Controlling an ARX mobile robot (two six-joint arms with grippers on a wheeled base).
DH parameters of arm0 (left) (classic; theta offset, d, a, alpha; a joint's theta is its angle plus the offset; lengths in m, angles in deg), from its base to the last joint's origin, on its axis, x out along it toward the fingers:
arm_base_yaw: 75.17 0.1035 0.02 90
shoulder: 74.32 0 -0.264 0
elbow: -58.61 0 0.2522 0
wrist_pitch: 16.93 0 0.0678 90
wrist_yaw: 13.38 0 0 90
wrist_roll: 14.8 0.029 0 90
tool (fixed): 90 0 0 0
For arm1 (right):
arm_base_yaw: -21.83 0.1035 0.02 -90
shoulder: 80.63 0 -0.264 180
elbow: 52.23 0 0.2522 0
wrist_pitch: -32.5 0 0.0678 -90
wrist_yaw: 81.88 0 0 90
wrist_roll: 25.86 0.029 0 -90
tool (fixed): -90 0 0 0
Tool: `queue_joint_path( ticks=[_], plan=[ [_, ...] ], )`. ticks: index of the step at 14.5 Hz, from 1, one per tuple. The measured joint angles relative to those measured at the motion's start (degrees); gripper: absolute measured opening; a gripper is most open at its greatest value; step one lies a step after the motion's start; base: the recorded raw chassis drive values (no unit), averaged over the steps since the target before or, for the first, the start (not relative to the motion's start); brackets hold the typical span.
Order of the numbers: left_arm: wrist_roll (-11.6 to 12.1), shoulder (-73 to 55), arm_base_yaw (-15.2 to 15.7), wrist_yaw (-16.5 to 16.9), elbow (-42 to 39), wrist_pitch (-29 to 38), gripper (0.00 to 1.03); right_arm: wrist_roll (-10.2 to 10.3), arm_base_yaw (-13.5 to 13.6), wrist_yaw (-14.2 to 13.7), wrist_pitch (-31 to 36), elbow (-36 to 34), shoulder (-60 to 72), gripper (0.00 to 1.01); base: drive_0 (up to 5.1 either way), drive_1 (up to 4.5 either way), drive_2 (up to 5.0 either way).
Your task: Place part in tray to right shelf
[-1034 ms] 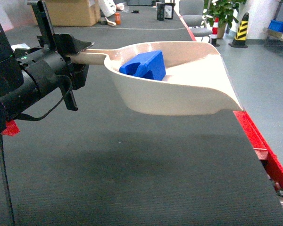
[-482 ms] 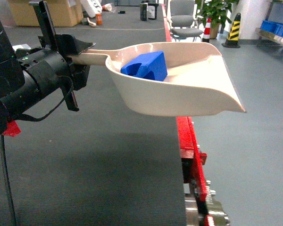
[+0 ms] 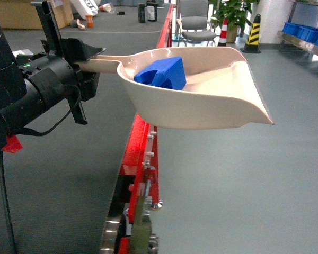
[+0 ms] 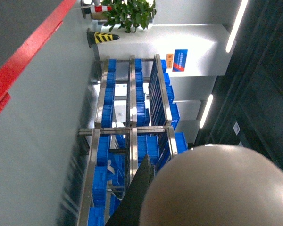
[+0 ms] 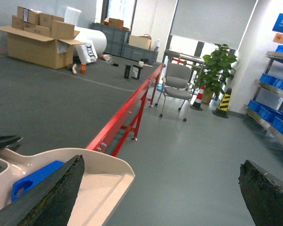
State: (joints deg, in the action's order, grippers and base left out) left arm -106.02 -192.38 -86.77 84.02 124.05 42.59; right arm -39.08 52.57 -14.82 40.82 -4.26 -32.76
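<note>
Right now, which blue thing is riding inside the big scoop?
The small bright-blue part with the handle hole lies in the cream tray. The other blue things, the crates, sit far off on the steel shelves.

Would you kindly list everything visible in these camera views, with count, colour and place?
Part: one, bright blue, lying in the back of the tray.
Tray: one, cream-beige scoop, held level in the air by its handle.
Conveyor frame: one, red, running away along the dark belt's edge.
Office chair: one, grey, beside the far end of the frame.
Potted plant: one, green, by the far wall.
Hazard cone: one, yellow and black, next to the plant.
Cardboard boxes: several, brown, far left on the dark belt.
Shelf racks: steel, stacked with many blue crates.
Left gripper: black, shut on the tray's handle.
Right gripper: black, open and empty.
</note>
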Motion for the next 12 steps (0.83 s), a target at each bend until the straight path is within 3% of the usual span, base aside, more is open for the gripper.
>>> queue_joint_path(
  ticks=[12],
  plan=[
    [0.1,0.0,-0.1,0.1,0.0,-0.1,0.12,0.0,0.0,0.0,-0.1,0.0,0.0,0.98,5.1,-2.34,-2.3]
  ],
)
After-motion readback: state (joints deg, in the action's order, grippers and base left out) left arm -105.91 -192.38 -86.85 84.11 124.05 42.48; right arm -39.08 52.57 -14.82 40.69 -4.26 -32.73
